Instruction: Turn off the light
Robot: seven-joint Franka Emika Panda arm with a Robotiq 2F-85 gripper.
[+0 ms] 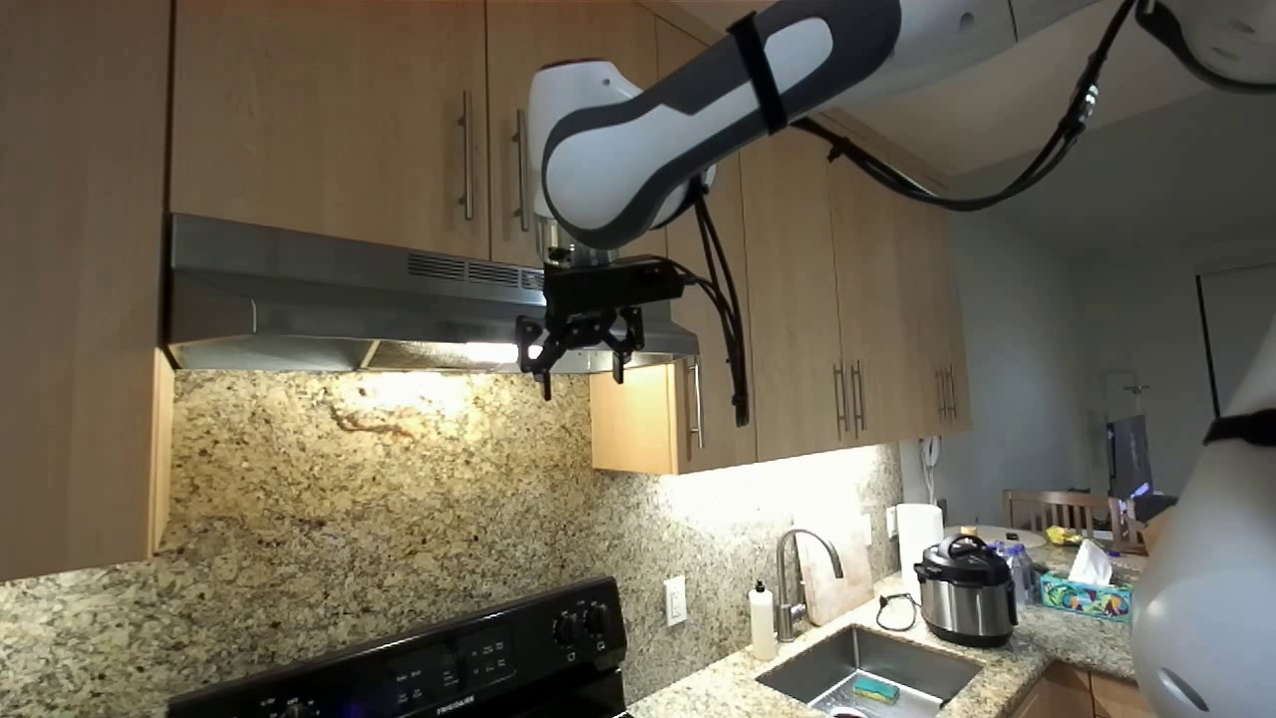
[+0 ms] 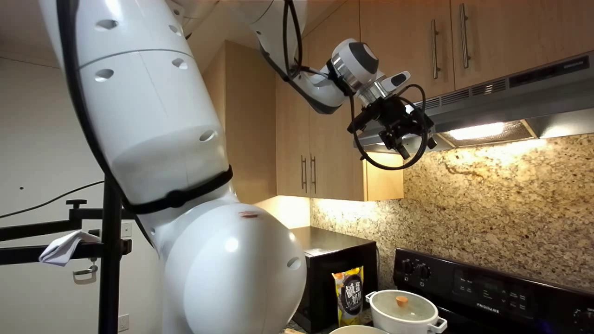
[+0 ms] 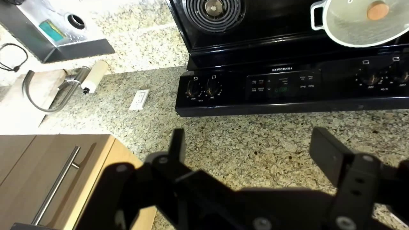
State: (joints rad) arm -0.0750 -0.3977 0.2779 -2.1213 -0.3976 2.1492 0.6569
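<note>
Arm point(image 1: 698, 120) is stretched out up high, sloping down to a bent wrist point(image 2: 356, 65), and the gripper point(image 3: 248, 137) points roughly downward. In the wrist view its fingers point(image 3: 329, 155) are spread pretty wide.

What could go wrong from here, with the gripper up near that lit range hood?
The open gripper looks close to the range hood, so it might bump the edge. Also, the black cable looping past the gripper could snag there or on a cabinet handle.
</note>
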